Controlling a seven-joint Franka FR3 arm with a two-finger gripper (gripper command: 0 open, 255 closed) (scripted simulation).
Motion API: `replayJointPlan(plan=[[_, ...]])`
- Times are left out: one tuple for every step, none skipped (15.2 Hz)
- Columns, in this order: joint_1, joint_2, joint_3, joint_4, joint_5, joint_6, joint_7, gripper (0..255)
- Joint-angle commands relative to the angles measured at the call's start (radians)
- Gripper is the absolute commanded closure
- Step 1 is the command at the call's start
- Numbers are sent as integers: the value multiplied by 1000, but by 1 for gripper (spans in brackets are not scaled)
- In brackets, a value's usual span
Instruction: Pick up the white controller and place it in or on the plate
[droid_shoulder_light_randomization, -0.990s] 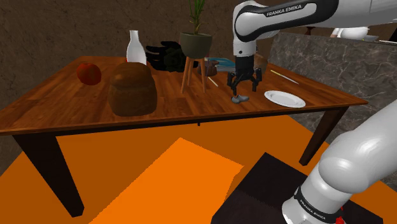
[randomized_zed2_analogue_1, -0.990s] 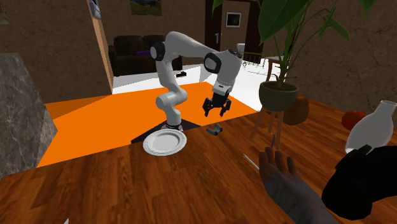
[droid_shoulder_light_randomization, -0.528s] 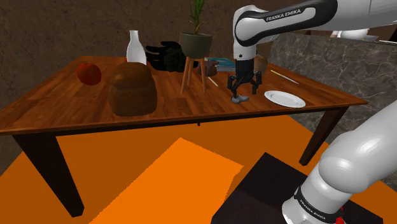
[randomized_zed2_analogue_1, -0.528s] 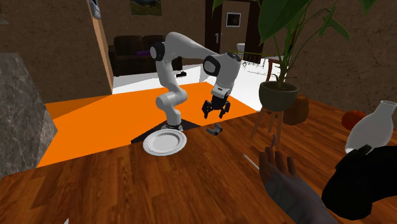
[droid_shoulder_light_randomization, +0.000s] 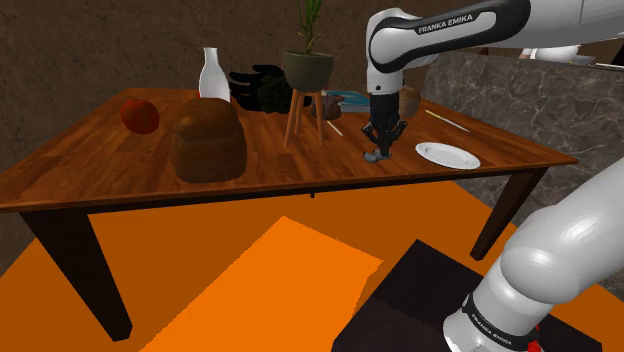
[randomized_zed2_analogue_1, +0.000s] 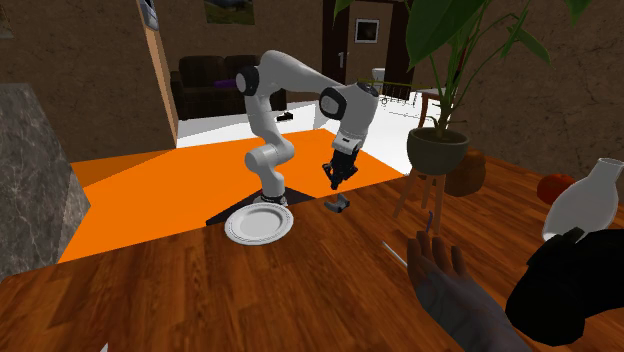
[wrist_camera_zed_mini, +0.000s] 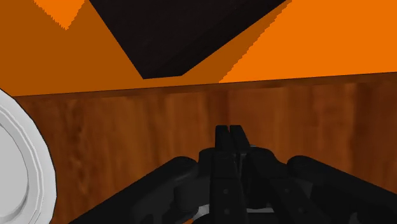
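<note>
opening the tool (droid_shoulder_light_randomization: 378, 140) looks like the smart move. its fingers are pinched right together on nothing i can see, hanging just above the controller (droid_shoulder_light_randomization: 377, 156), which lies on the counter (droid_shoulder_light_randomization: 120, 165). i'd spread wide, drop straight down and squeeze the narrow middle, not the lumpy handles. the controller reads small, greyish and knobbly. the plate (droid_shoulder_light_randomization: 447, 154), at 3 o'clock from it in the shoulder view, is white, round and shallow with a raised rim. the counter's glossy brown wood.

plate (wrist_camera_zed_mini: 28, 167) cut by edge, plant (randomized_zed2_analogue_1: 438, 152) top cropped
</note>
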Motion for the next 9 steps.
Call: replayJointPlan(plan=[[0,0,0,0,0,0,0,255],[0,0,0,0,0,0,0,255],[0,0,0,0,0,0,0,255],[0,0,0,0,0,0,0,255],[0,0,0,0,0,0,0,0],[-9,16,-4,8,28,38,57,0],[-18,31,-7,15,56,77,113,0],[-23,40,-10,20,73,102,147,0],[-23,40,-10,6,72,116,147,0]])
